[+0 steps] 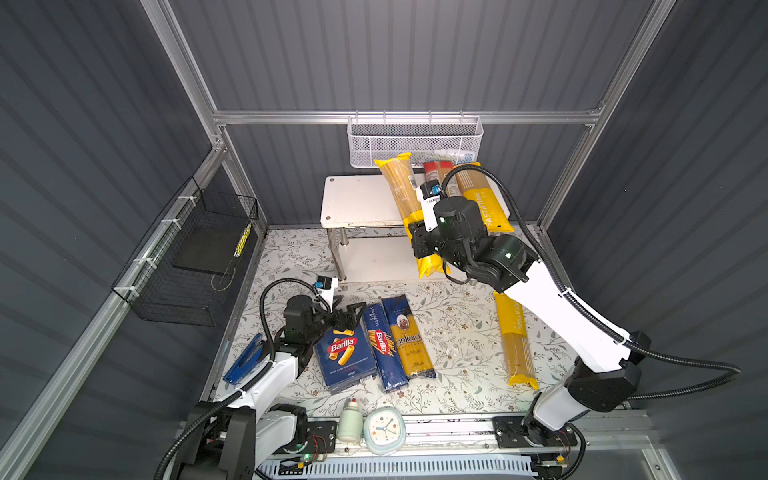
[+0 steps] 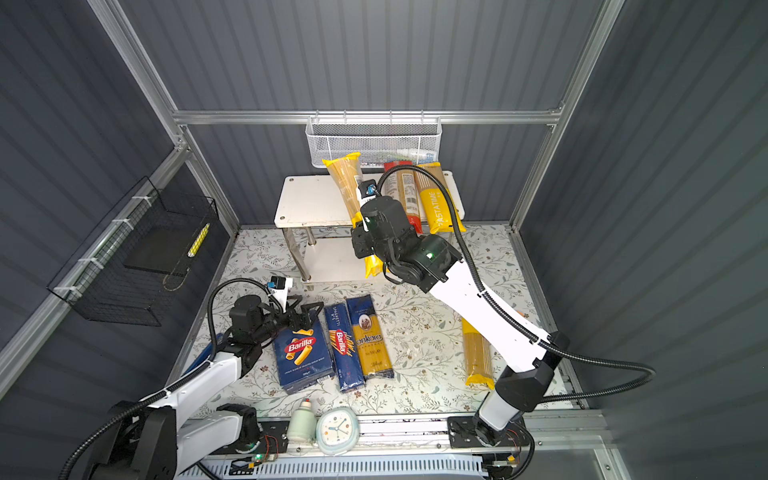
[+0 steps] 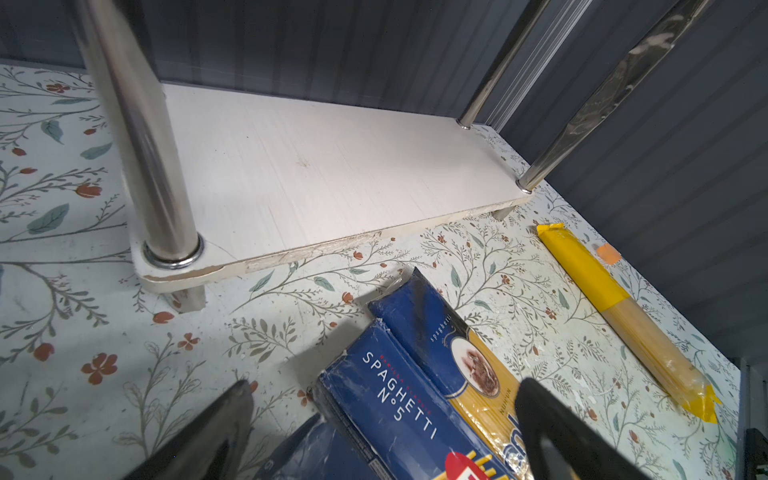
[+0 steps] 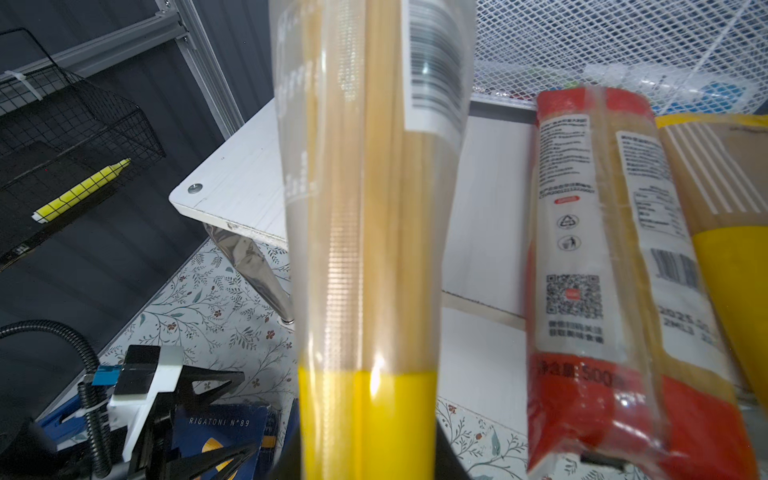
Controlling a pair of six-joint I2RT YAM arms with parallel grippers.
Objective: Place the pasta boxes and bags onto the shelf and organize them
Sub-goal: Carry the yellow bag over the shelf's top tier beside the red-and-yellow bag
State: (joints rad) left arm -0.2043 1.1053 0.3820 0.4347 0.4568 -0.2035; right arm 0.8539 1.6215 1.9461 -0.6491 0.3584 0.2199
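A white two-tier shelf (image 1: 357, 199) stands at the back of a floral table (image 1: 457, 332). The right gripper (image 1: 422, 241) is clamped around a yellow-and-clear spaghetti bag (image 1: 399, 187) that slants over the top board's front edge. Beside it on that board lie a red bag (image 2: 405, 195) and a second yellow bag (image 1: 486, 203). On the table, side by side, lie a wide Barilla box (image 1: 345, 357), a narrow Barilla box (image 1: 382, 349) and an ankara bag (image 1: 409, 336). A third yellow bag (image 1: 515, 340) lies well apart, to the right. The left gripper (image 1: 348, 311) hovers at the wide box's far end, jaws spread, holding nothing.
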